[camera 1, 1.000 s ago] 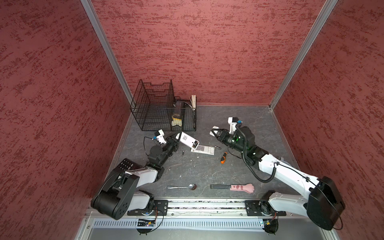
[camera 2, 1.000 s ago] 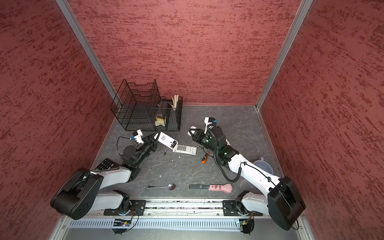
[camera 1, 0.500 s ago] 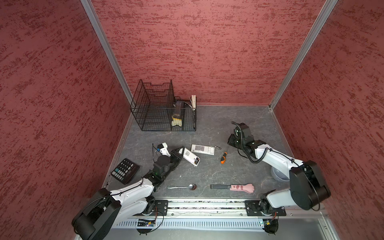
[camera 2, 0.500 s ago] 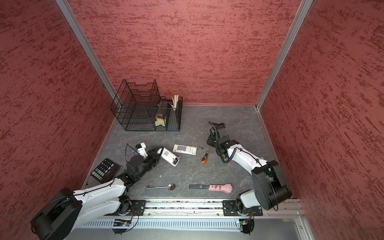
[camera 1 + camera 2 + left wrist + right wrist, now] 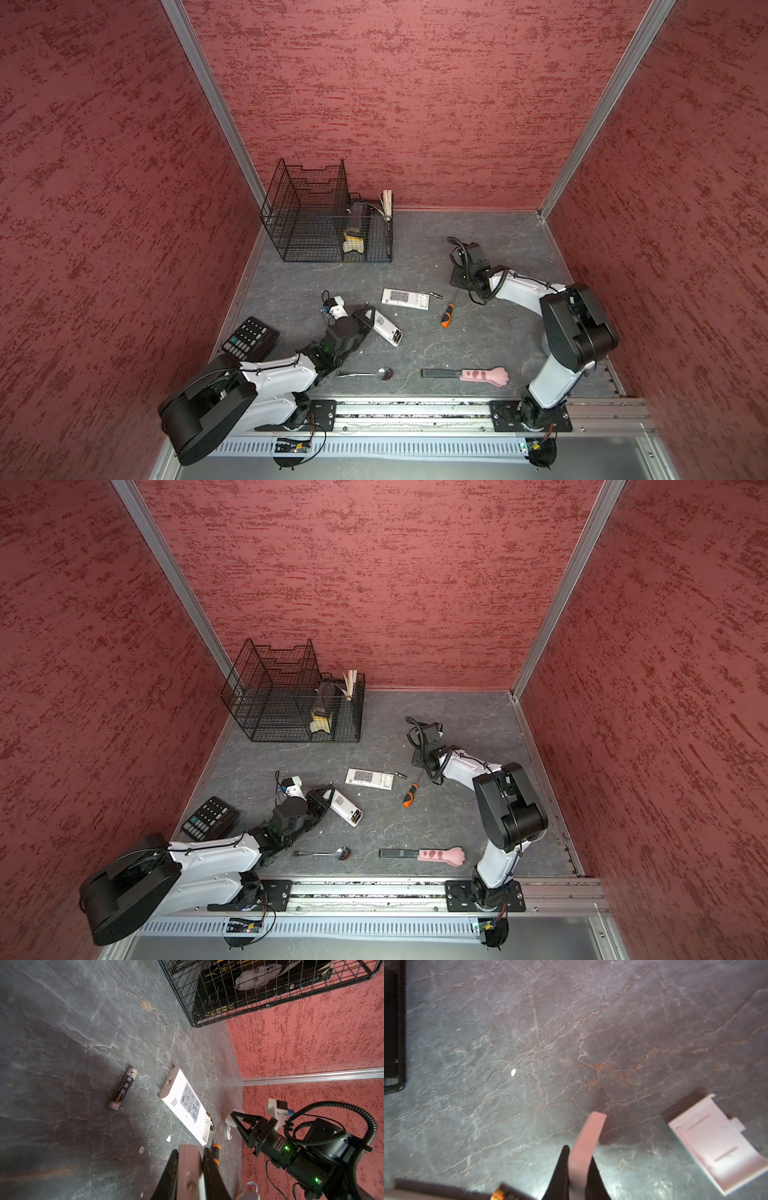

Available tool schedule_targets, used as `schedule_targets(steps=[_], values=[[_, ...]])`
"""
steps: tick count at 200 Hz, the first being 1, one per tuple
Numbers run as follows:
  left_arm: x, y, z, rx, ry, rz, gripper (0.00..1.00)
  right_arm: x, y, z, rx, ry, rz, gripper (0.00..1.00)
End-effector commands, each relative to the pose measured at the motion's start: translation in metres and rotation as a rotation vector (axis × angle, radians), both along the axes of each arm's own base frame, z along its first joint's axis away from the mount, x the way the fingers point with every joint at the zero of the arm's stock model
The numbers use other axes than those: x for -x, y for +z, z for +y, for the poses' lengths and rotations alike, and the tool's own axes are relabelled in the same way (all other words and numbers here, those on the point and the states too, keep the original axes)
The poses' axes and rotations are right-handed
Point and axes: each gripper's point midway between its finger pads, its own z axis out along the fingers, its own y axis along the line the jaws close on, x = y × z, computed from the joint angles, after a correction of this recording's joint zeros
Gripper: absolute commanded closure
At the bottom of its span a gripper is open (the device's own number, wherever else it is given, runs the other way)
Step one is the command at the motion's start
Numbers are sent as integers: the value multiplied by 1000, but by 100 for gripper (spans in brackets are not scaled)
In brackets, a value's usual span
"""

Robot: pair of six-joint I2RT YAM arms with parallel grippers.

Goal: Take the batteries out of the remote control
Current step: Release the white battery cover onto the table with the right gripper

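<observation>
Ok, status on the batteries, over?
Left gripper shut on remote. Right gripper shut on white cover. One battery loose on table, another battery beside second remote. Screwdriver lies close by.

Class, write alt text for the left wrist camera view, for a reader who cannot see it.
The left gripper clamps one end of a white remote control. Beyond it, on the grey stone-patterned table, lie a loose battery and a second white remote, and the right gripper pinches a white plastic piece.

Lab test booth: red walls (image 5: 395, 104), arm rail (image 5: 415, 411).
</observation>
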Motion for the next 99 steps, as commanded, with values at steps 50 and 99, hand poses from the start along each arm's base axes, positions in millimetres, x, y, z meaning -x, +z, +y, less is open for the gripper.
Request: schedule_targets(steps=[50,99], values=[[-5,-2,-6,10,55,7,100,-18,-13,-6,81,11,18,92],[-6,-9,-6,-9,69,14,100,-19,-8,-3,72,23,13,76]])
